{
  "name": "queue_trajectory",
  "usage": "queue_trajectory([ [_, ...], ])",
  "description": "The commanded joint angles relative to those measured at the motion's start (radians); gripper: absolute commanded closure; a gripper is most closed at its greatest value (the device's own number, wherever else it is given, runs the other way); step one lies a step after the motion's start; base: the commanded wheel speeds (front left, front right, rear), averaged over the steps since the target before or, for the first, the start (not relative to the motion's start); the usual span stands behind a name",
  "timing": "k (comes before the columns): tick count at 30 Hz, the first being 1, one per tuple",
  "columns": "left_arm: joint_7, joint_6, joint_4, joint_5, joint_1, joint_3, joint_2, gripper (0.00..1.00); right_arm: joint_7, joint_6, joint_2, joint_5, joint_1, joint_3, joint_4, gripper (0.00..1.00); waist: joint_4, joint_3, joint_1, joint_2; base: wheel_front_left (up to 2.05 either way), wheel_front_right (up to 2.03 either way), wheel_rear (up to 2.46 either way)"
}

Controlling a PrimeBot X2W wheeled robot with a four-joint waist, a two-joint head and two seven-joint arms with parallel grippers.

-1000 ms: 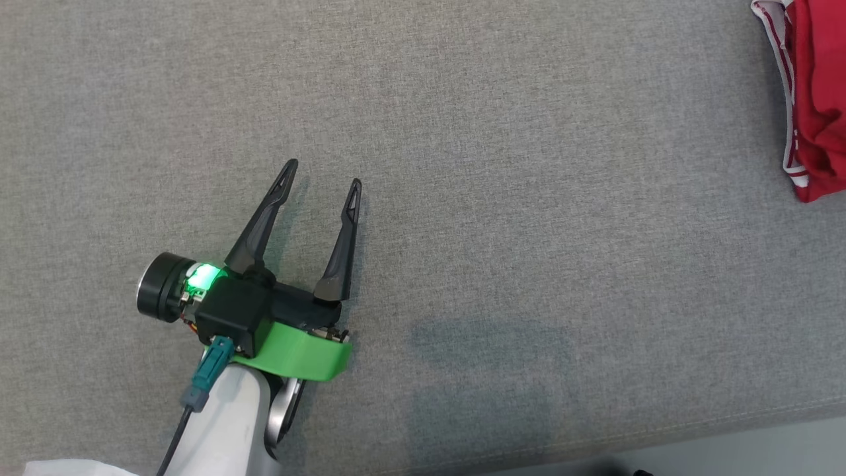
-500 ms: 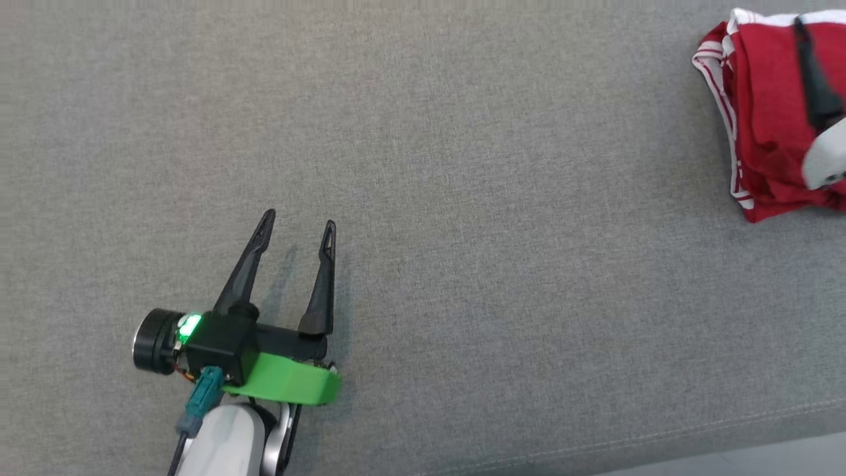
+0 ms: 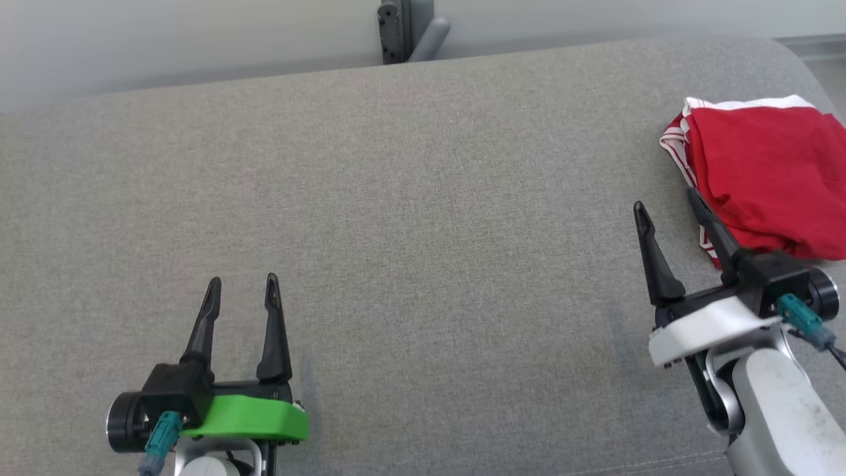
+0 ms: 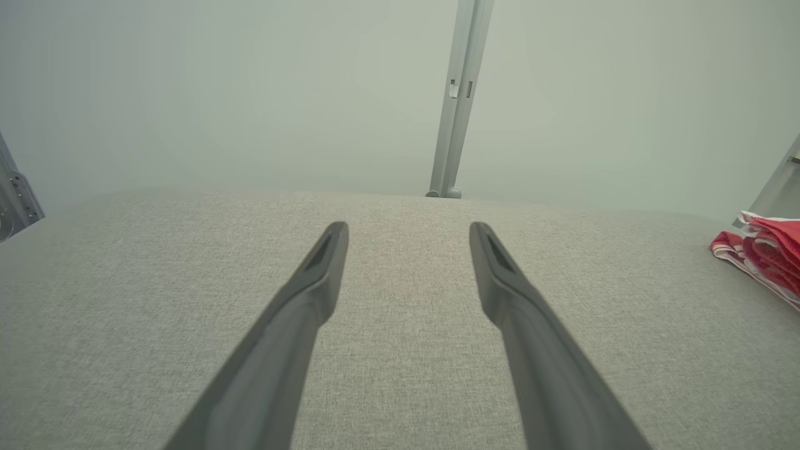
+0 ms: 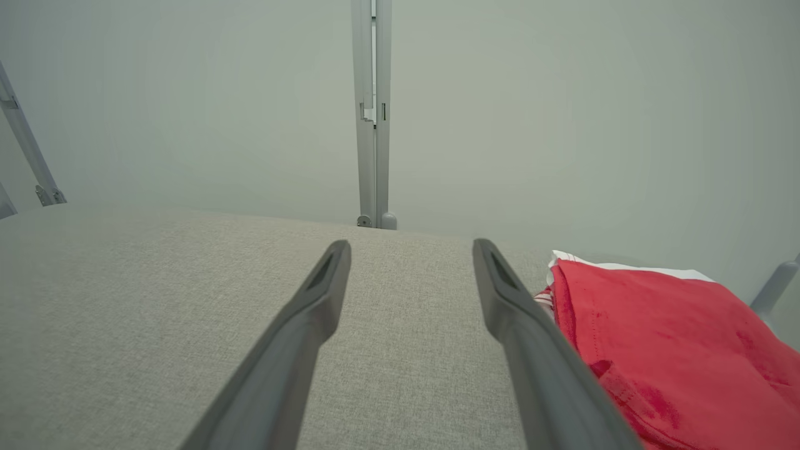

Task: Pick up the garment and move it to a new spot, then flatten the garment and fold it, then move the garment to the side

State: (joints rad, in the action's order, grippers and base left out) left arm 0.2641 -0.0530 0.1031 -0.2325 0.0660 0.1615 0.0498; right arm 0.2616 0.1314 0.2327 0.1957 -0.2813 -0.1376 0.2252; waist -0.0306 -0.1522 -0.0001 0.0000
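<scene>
Head: folded red garment point(image 3: 767, 178), white striped trim, at grey fabric surface's point(image 3: 423, 198) far right edge; left gripper point(image 3: 242, 281), right gripper point(image 3: 664, 200) both spread, empty. Left wrist: garment point(image 4: 765, 250) well apart. Right wrist: garment point(image 5: 656, 325) just beside right gripper point(image 5: 410, 245) — move-aside looks done; next, retreat without snagging.

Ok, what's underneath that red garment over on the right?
The red garment lies folded on the grey cushion. Cushion fabric shows around its edges; anything beneath the folds is covered.
</scene>
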Motion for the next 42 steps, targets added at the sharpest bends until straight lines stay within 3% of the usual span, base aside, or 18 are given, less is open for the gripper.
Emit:
queue_trajectory([
  [1,0.000,0.007,-0.017,-0.009,-0.032,-0.007,0.002,0.00,0.002,-0.002,-0.017,-0.013,0.053,0.019,-0.033,0.00,0.035,0.074,0.0001,0.0000,0.00,0.00,0.00],
  [10,0.000,0.037,-0.112,0.022,-0.176,-0.040,0.002,0.00,0.002,-0.002,-0.100,-0.062,0.306,0.080,-0.217,0.00,0.050,0.172,0.0001,0.0000,0.00,0.00,0.00],
  [23,0.000,0.079,-0.074,0.051,-0.286,-0.055,0.002,0.00,0.002,-0.002,-0.140,-0.058,0.468,0.100,-0.203,0.00,0.047,0.263,0.0001,0.0000,0.00,0.00,0.00],
  [42,0.000,0.085,-0.014,0.071,-0.278,-0.045,0.002,0.00,0.002,-0.002,-0.148,-0.055,0.500,0.102,-0.190,0.00,0.057,0.289,0.0001,0.0000,0.00,0.00,0.00],
])
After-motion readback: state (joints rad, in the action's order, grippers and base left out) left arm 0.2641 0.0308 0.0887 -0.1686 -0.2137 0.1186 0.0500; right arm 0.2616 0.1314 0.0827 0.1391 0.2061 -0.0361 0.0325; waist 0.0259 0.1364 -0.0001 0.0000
